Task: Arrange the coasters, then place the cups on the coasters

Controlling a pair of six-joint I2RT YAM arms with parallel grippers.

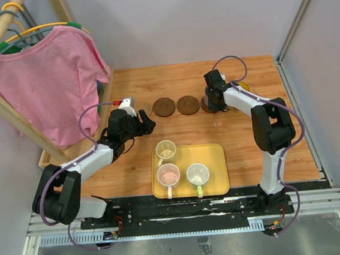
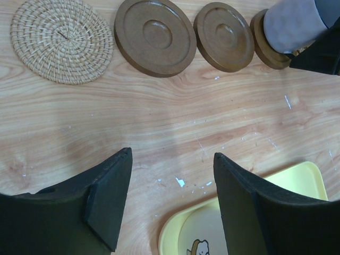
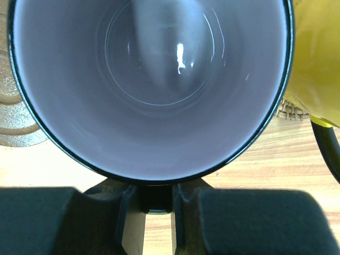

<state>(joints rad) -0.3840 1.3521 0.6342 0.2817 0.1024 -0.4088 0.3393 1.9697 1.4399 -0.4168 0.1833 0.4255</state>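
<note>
We see three dark brown round coasters [image 2: 155, 36] in a row across the top of the left wrist view, and a tan woven round coaster [image 2: 61, 40] at its upper left. A purple-grey opaque plastic mug [image 3: 154, 79] stands upright on the rightmost brown one. At the top view's lower centre, a pale yellow plastic mug [image 1: 165, 149], a pink plastic mug [image 1: 168, 175] and a whitish-green plastic mug [image 1: 197, 174] stand upright close together. An amber yellow plastic mug [image 3: 316, 53] fills the right wrist view's upper right.

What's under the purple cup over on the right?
A dark brown coaster. The purple cup covers most of it, so only its near edge shows.
</note>
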